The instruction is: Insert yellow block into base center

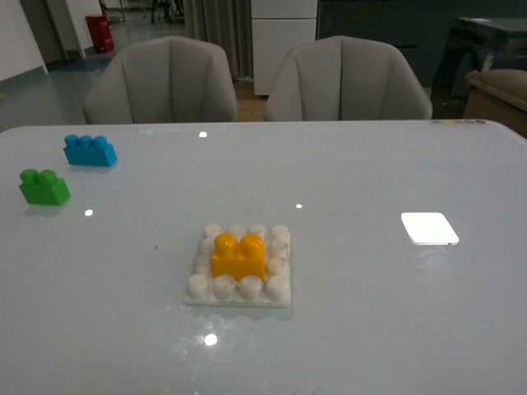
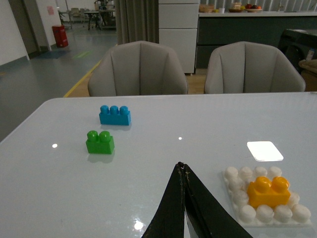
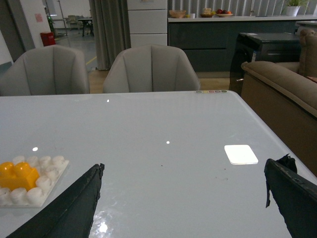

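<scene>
The yellow block (image 1: 239,256) sits upright on the middle studs of the white base (image 1: 200,288), which lies on the table near its front centre. Both also show in the left wrist view, the yellow block (image 2: 268,191) on the base (image 2: 237,194), and in the right wrist view, the yellow block (image 3: 17,175) on the base (image 3: 47,173). My left gripper (image 2: 181,166) is shut with nothing in it, above the table beside the base. My right gripper (image 3: 183,171) hangs open and empty over bare table, apart from the base. Neither arm shows in the front view.
A green two-stud brick (image 1: 44,187) and a blue three-stud brick (image 1: 90,151) stand at the table's left. A glowing white rounded square (image 1: 429,228) lies at the right. Two grey chairs (image 1: 160,82) stand behind the far edge. A brown sofa (image 3: 282,94) is off the right side.
</scene>
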`<state>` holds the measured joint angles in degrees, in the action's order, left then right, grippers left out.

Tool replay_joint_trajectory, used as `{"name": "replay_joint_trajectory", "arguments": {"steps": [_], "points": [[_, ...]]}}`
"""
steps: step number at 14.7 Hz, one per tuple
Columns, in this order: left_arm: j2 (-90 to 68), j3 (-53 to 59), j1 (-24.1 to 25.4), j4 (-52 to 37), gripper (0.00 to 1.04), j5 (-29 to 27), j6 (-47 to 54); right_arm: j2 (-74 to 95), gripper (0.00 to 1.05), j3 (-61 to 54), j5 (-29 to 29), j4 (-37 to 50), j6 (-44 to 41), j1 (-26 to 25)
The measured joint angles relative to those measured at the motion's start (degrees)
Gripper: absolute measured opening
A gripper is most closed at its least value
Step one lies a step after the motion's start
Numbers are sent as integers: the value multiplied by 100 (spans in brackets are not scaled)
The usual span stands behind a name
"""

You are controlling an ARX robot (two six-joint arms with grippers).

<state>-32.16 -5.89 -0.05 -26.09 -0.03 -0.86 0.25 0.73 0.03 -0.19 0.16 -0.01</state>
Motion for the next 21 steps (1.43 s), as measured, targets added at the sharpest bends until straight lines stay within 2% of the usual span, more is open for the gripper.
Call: {"name": "replay_joint_trajectory", "arguments": {"steps": [2, 5, 10, 18, 19, 21], "points": [[1069, 367, 0, 710, 2, 0, 0, 0, 98, -2, 0, 0, 2, 0], [1141, 505, 0, 476, 2, 0, 2, 0, 98, -2, 0, 0, 0, 0], [1333, 529, 0, 741, 2, 0, 0, 0, 98, 0, 0, 0, 0, 0], [2269, 529, 0, 1690, 2, 2, 2, 0, 98, 0, 0, 0, 0, 0], [2787, 527, 0, 2479, 2, 7, 2, 0, 98, 0, 0, 2, 0, 0], [3161, 492, 0, 2599, 2, -9, 2, 0, 98, 0, -4, 7, 0, 0]]}}
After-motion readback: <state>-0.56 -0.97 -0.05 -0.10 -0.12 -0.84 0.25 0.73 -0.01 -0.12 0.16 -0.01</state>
